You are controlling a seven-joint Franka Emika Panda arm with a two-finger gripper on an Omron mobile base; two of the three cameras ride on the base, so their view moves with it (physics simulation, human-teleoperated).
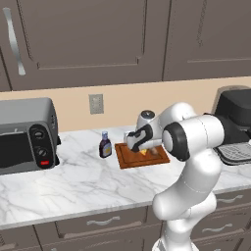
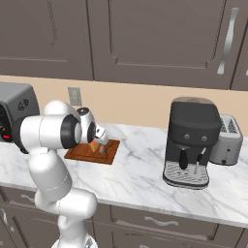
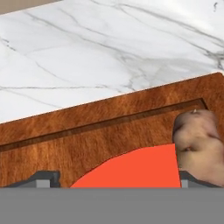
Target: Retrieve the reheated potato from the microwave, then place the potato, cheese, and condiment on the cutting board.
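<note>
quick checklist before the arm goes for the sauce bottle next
1. Potato on the cutting board: ok, it lies inside the rim.
2. Cheese on the board: ok, the orange wedge rests beside the potato.
3. Gripper let go of the cheese: cannot tell, its fingertips flank the wedge at the picture's edge.
4. Condiment upright: ok.
5. Condiment on the board: not ok, it stands on the counter beside the board.
</note>
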